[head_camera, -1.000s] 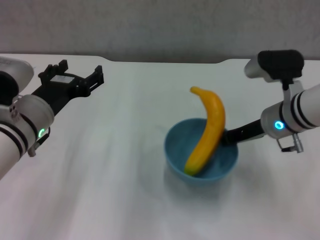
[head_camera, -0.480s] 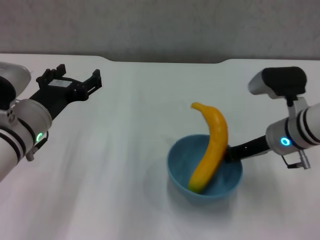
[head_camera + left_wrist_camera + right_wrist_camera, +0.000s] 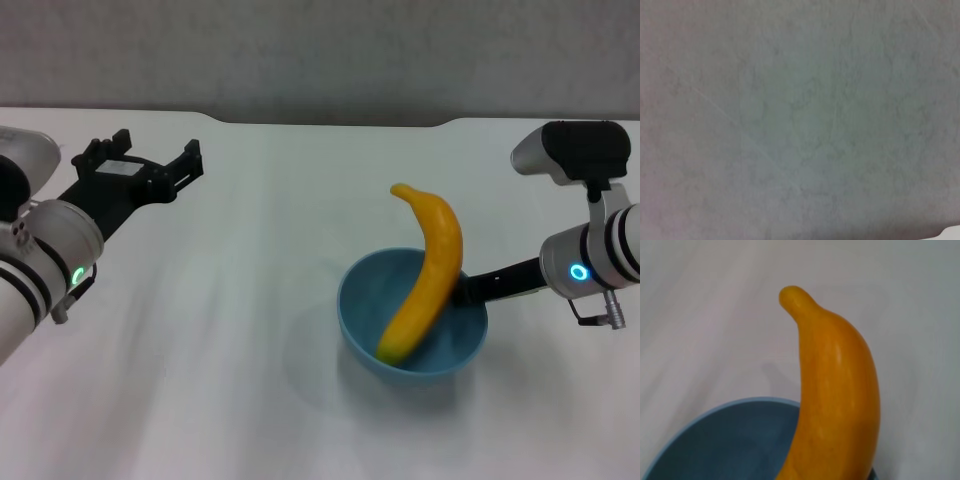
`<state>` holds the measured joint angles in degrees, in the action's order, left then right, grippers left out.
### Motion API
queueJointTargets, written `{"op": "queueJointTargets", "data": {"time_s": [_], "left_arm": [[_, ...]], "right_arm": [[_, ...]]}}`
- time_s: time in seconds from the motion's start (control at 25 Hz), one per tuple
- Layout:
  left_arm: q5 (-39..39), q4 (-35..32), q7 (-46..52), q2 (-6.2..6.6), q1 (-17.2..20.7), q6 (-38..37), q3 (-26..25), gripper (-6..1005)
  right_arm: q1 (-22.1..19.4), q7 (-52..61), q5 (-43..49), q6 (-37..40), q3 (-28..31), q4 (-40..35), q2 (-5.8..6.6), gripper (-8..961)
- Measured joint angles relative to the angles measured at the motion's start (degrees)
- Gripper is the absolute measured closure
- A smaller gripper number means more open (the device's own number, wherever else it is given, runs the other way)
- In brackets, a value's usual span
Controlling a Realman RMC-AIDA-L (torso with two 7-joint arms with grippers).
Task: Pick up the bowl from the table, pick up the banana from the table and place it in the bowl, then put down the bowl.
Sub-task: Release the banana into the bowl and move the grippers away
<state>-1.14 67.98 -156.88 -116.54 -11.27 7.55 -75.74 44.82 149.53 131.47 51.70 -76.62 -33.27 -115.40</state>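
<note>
Banana (image 3: pixel 424 274) stood propped in the bowl (image 3: pixel 412 312), lower end down against the glossy blue inside, upper end leaning over the far rim and rising clear above it. The right wrist view showed the same: banana (image 3: pixel 836 390) filling the near field, blue rim of the bowl (image 3: pixel 715 440) beneath it, white worktop (image 3: pixel 700 315) beyond. Bowl sat right of centre on the worktop (image 3: pixel 250 300), with a soft shadow spread under it; contact with the surface could not be judged. Right gripper (image 3: pixel 468 290) met the bowl at its right rim, just behind the banana, fingers grasping the rim. Right arm reached in from the bowl's right. Left gripper (image 3: pixel 160 160) hung well to the left of the bowl, near the worktop's far edge, fingers spread and holding nothing. The left wrist view gave only plain pale surface.
</note>
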Motion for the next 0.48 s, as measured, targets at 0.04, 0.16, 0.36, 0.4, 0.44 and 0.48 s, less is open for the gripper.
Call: {"op": "queueJointTargets", "data": {"time_s": [0.04,0.16,0.36,0.4,0.44,0.48], "left_arm": [[0.0,0.0,0.0,0.00,0.0,0.0,0.0,90],[0.0,0.0,0.0,0.00,0.0,0.0,0.1,90],[0.0,0.1,0.1,0.00,0.0,0.1,0.5,90],[0.0,0.1,0.1,0.00,0.0,0.1,0.5,90],[0.0,0.1,0.1,0.00,0.0,0.1,0.5,90],[0.0,0.1,0.1,0.00,0.0,0.1,0.5,90]], "right_arm": [[0.0,0.0,0.0,0.0,-0.1,0.0,0.01,924],[-0.4,0.0,-0.1,0.3,-0.9,0.1,-0.15,924],[-0.9,0.0,-0.1,0.1,-1.1,0.3,-0.07,923],[-1.0,0.0,-0.1,0.1,-1.0,0.3,-0.05,923],[-1.1,0.0,-0.1,0.0,-0.9,0.3,-0.05,923],[-1.1,0.0,-0.1,0.0,-0.9,0.3,-0.05,923]]}}
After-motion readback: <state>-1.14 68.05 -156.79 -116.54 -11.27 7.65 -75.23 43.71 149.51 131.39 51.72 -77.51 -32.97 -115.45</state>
